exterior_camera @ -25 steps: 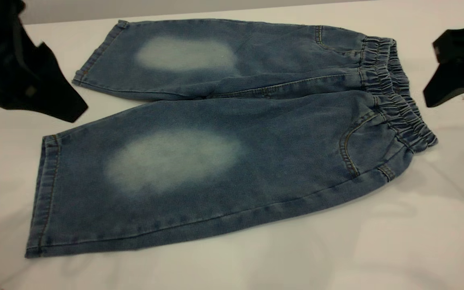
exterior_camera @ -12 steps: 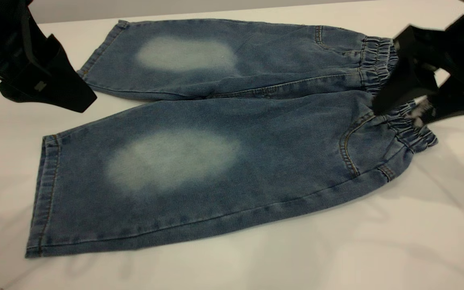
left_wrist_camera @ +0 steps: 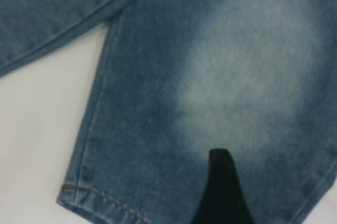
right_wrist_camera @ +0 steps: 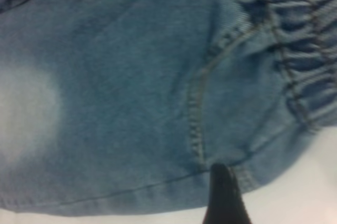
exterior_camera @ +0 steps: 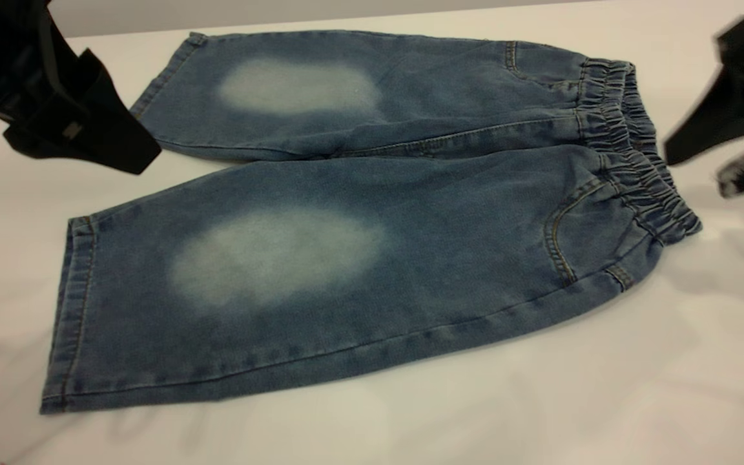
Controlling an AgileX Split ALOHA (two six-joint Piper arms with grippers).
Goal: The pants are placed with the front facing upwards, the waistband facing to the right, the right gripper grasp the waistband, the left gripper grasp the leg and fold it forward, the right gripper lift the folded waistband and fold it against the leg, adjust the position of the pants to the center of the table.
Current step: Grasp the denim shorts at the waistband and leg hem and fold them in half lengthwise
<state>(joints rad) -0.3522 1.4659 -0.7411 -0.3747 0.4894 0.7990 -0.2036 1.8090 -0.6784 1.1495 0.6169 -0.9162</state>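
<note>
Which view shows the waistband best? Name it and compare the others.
The exterior view: the waistband shows along its whole ruched length at the pants' right end. The right wrist view shows only part of its gathers. The left wrist view shows none, only a leg.

Matte black, tapered claws (exterior_camera: 711, 168)

One pair of pants (exterior_camera: 359, 213) is counted on the one table (exterior_camera: 540, 400). Two legs are seen, and two pale knee patches (exterior_camera: 275, 255), one to each. One waistband (exterior_camera: 637, 148) is made out. Two grippers are tallied: left gripper (exterior_camera: 81, 135), right gripper (exterior_camera: 727, 155).
</note>
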